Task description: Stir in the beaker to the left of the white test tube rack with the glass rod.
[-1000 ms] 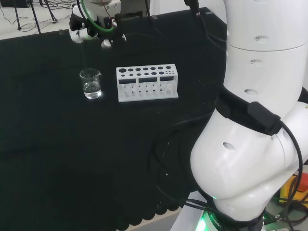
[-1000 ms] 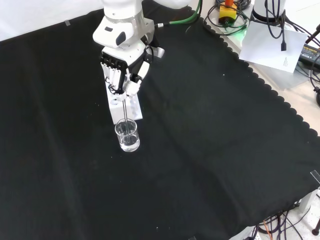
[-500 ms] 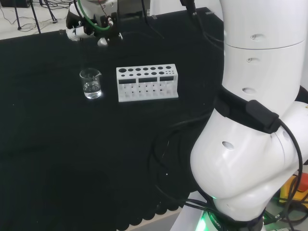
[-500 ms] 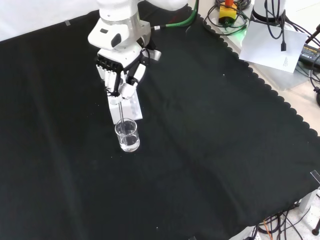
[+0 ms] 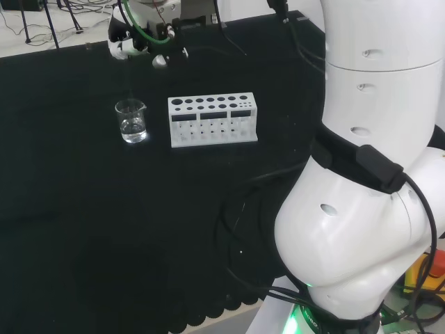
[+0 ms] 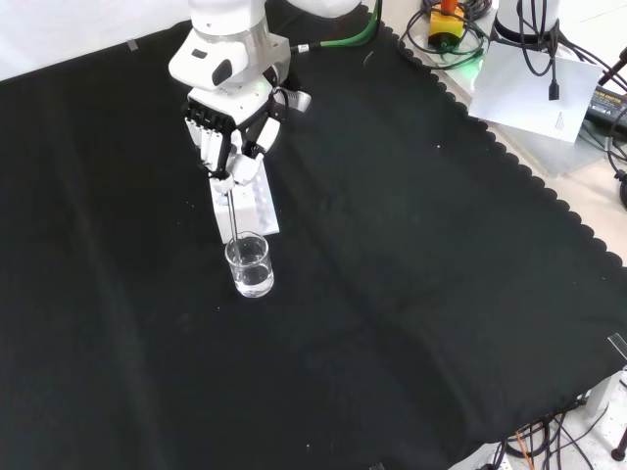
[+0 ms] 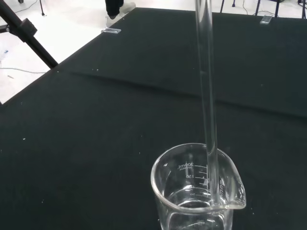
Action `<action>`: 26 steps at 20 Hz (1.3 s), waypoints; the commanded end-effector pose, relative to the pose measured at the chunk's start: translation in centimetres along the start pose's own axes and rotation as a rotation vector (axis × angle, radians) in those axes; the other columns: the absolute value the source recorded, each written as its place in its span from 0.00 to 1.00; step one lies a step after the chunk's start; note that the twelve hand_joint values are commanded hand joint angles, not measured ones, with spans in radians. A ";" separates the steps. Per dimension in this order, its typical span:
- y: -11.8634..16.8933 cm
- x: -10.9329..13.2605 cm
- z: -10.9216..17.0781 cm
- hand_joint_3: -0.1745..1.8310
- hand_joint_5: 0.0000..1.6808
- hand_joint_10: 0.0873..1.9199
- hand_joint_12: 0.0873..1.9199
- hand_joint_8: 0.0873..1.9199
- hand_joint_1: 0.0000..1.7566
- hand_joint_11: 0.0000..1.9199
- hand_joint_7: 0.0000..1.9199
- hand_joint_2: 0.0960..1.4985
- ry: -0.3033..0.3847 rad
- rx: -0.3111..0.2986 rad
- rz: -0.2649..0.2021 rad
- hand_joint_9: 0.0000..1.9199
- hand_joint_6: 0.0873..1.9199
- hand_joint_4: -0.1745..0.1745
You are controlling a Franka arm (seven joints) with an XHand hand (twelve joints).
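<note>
- Up near the far edge of the black cloth in the front view: hand, fingers curled round the upper end of the glass rod, pinching it.
- Hanging straight down from the hand: the rod, lower end inside the beaker, close to the spouted side of the rim in the wrist view.
- Inside the beaker: clear liquid in the lower part, graduation marks on the wall; rod tip below the rim, whether touching the bottom cannot be told.
- Just beside the beaker, on its far side in the front view: white test tube rack, partly covered by the hand and rod there; in the head view, rack to the right of the beaker with a narrow strip of cloth between them.
- Left of the beaker in the head view and below it in the front view: wide bare cloth, nothing standing on it.
- At the right of the front view: scalloped cloth edge running diagonally, well apart from the beaker; beyond it a white sheet and cables.
- At the right of the head view: big white arm links, well apart from the rack and beaker.
</note>
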State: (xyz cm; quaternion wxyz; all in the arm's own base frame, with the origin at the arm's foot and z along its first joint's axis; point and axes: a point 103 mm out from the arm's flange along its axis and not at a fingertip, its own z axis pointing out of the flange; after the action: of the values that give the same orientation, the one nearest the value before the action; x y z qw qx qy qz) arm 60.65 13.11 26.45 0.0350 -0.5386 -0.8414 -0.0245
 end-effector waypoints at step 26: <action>-0.6 -0.6 -0.2 0.09 0.63 0.46 0.33 0.59 0.74 0.84 0.56 0.71 -0.013 0.002 0.007 0.81 0.26 0.00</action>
State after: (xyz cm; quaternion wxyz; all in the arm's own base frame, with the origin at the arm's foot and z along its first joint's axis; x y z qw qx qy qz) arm 61.02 14.15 26.69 0.0305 -0.5297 -0.8473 -0.0242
